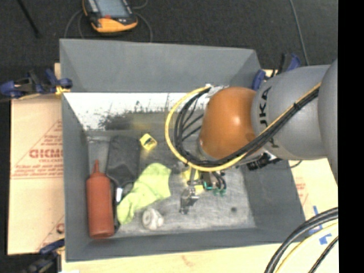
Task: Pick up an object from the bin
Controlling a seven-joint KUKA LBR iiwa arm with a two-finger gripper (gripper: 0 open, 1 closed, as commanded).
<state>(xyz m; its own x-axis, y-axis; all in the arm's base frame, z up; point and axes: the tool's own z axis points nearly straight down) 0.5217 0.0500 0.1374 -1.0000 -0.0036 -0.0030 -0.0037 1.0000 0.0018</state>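
My gripper (pixel 187 199) hangs low over the bin floor, right of centre and under the arm's orange cover. Just to its left lies a crumpled yellow-green cloth (pixel 145 189), apart from it by a small gap. A small white round thing (pixel 151 218) lies on the floor to the gripper's lower left, near the front wall. A small green thing (pixel 219 190) shows right beside the gripper; I cannot tell whether it lies loose or belongs to the gripper.
A red squeeze bottle (pixel 100 201) lies along the left wall. Beside it is a dark grey cloth-like thing (pixel 123 158), with a small yellow block (pixel 148 142) further back. Bare floor lies right of the gripper. The arm and its cables cover the bin's right back.
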